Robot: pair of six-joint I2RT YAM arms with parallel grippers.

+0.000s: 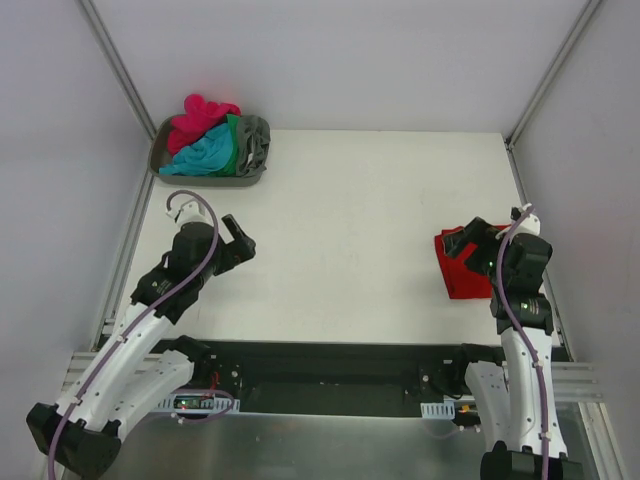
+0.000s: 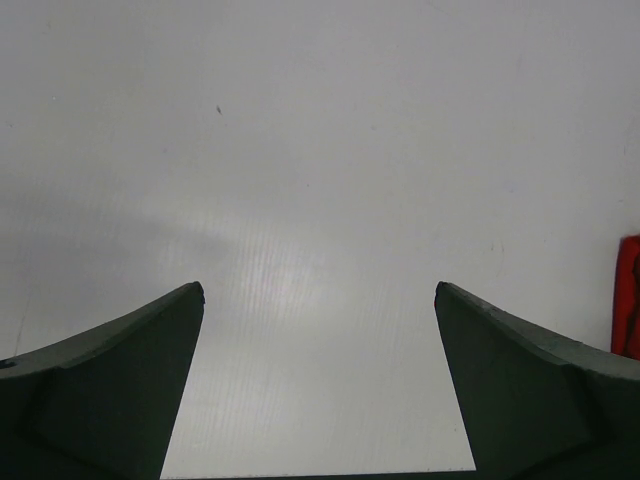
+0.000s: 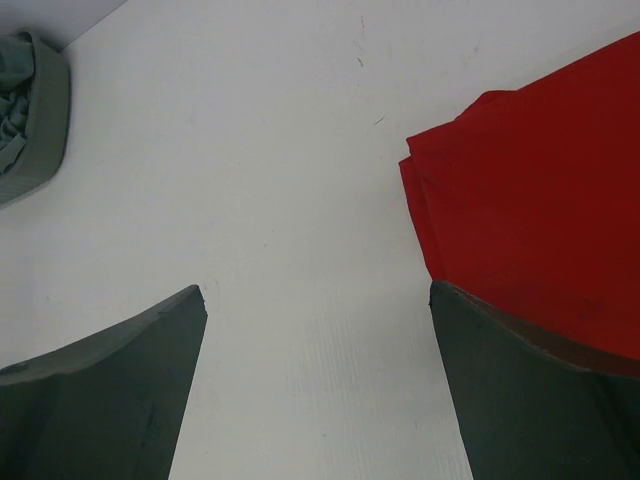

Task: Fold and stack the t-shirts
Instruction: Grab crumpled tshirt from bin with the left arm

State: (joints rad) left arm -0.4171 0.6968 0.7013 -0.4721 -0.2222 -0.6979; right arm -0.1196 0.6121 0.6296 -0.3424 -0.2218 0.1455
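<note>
A folded red t-shirt (image 1: 462, 272) lies flat on the table at the right; it also shows in the right wrist view (image 3: 545, 210) and as a sliver in the left wrist view (image 2: 629, 300). My right gripper (image 1: 478, 240) hangs over its left part, open and empty (image 3: 318, 300). A grey tray (image 1: 165, 150) at the back left holds crumpled shirts: magenta-pink (image 1: 203, 113), teal (image 1: 205, 153), green (image 1: 233, 140) and grey (image 1: 255, 140). My left gripper (image 1: 240, 240) is open and empty over bare table (image 2: 320, 295), below the tray.
The white table (image 1: 340, 230) is walled by grey panels with metal rails at left and right. The tray's corner shows in the right wrist view (image 3: 35, 110). A black base strip (image 1: 330, 375) runs along the near edge.
</note>
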